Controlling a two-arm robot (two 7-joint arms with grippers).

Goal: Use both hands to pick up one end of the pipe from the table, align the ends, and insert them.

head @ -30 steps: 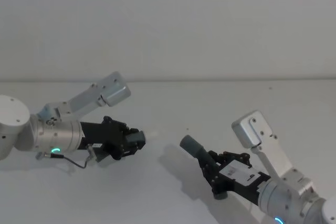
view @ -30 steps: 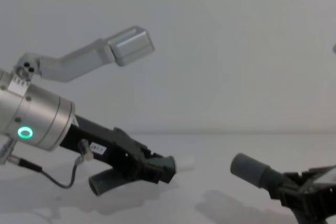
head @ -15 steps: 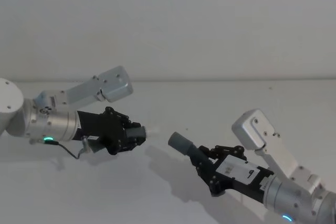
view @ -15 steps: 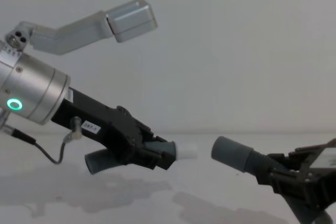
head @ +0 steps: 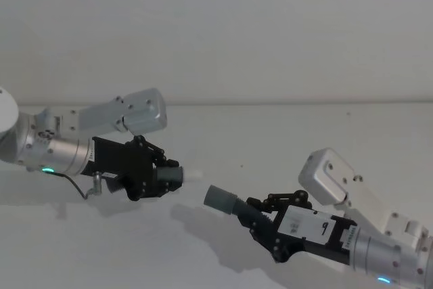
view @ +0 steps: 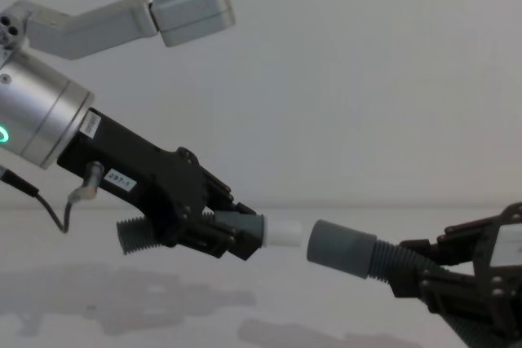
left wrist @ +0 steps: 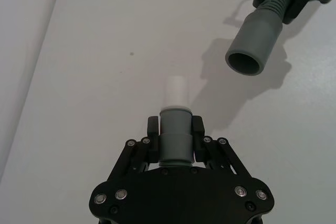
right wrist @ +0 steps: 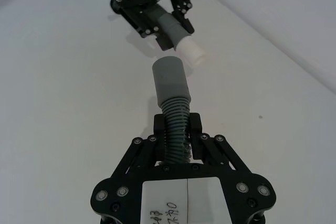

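Holding the white-tipped end (view: 269,232) of the pipe, left gripper (view: 232,238) with fingers closed tight around the smooth grey cuff, raised off the table (head: 284,133) on the robot's left. White tip pointing out past the fingertips toward the right, clear of the grip. Short stretch of ribbed hose (view: 134,234) sticking out behind the left gripper on its underside, seen from the chest.

Gripping the other part of the pipe, right gripper (head: 260,225) on the robot's right, also lifted above the table, fingers clamped on the ribbed hose (right wrist: 176,124) just behind the plain grey end (view: 341,250). Plain cuff reaching out well beyond the fingers, open mouth turned toward the left gripper, hollow bore plain to see from the left wrist (left wrist: 252,45).

Facing each other, the two ends, near but apart: a narrow gap between white tip and grey mouth in the chest view, the two roughly level and close to one line. From the head, plain end (head: 220,199) sitting a little lower and to the right of the white tip (head: 193,174). From the right wrist, white tip (right wrist: 190,51) lying just beyond the grey cuff (right wrist: 169,80) and slightly off to one side, not yet inside it.

Casting soft shadows on the white table beneath both grippers.
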